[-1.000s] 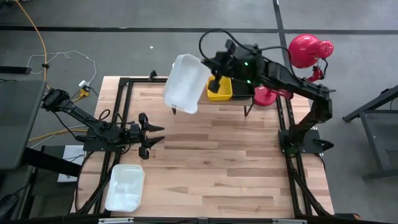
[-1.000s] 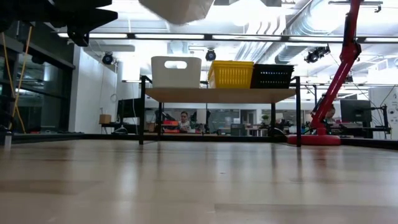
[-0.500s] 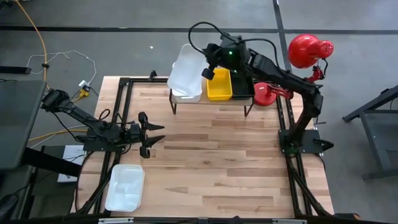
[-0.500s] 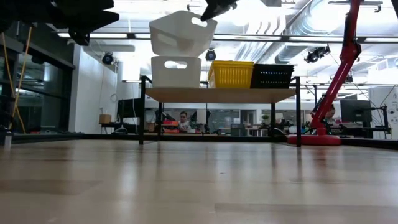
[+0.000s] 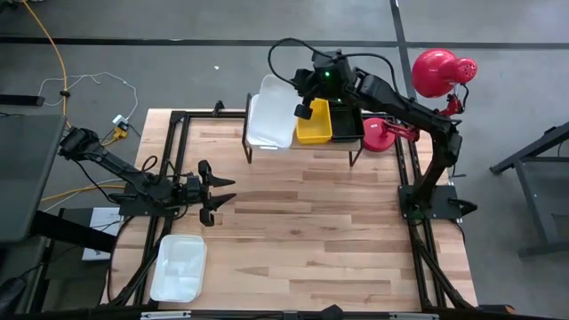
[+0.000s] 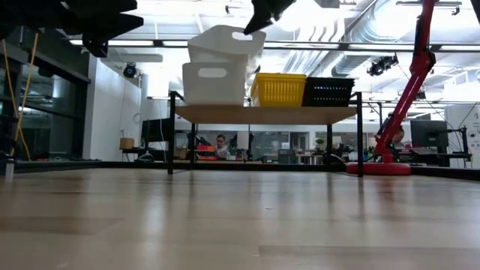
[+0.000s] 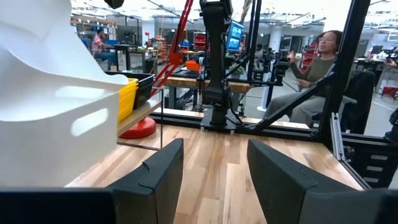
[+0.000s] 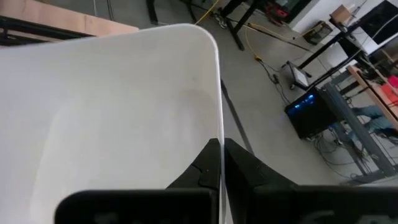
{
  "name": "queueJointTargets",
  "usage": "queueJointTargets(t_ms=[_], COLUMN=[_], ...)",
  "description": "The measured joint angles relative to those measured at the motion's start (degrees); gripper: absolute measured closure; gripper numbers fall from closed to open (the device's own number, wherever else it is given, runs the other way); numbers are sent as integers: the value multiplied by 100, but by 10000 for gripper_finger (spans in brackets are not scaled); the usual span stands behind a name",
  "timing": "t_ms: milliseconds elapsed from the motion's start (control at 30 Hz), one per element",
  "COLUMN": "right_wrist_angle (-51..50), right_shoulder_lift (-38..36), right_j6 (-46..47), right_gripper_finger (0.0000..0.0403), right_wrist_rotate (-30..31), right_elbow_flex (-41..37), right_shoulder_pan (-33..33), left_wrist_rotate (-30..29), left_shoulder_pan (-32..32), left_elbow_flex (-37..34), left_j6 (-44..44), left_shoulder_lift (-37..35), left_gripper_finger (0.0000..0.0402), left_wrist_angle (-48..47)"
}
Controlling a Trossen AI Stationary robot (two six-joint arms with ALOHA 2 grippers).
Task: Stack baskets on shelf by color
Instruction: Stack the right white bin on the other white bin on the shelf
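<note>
My right gripper (image 5: 304, 108) (image 6: 253, 24) is shut on a white basket (image 5: 270, 117) (image 6: 223, 46) above the left end of the shelf (image 6: 266, 114). A second white basket (image 6: 214, 82) stands on the shelf under it, beside a yellow basket (image 5: 313, 125) (image 6: 277, 88) and a black basket (image 6: 328, 91). A third white basket (image 5: 179, 267) lies on its base at the table's near left corner. My left gripper (image 5: 220, 193) (image 7: 211, 174) hovers open over the table's left side, holding nothing. My right gripper pinches the side wall (image 8: 219, 127) of the upper white basket at its rim, on the side facing the yellow basket, one finger (image 8: 205, 171) inside and one outside. It comes from above, slanting down. The basket is slightly tilted, its bottom sunk into the mouth of the lower white basket.
A red lamp (image 5: 443, 69) stands with its base (image 5: 380, 135) at the shelf's right end, its stem rising beside the right arm. Black frame rails run along the table's left and right edges. Bare wood (image 5: 320, 231) spreads between the shelf and the near edge.
My right gripper has carried the white basket from high in front of the shelf toward the far edge, and down onto the white basket on the shelf. The basket, steeply tipped then, has levelled out and now sits partly nested in the lower one.
</note>
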Motion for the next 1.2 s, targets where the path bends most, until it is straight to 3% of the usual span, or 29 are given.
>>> queueJointTargets(t_ms=[700, 1200], right_wrist_angle=[-21, -34], right_shoulder_lift=[146, 205], right_j6=[47, 105], right_gripper_finger=[398, 245], right_wrist_rotate=[42, 48], right_elbow_flex=[0, 0], right_shoulder_pan=[0, 2], left_wrist_rotate=[0, -22], left_shoulder_pan=[-2, -2], left_elbow_flex=[0, 0], left_j6=[0, 196], left_shoulder_lift=[0, -2], left_gripper_finger=[236, 236], left_wrist_angle=[0, -6])
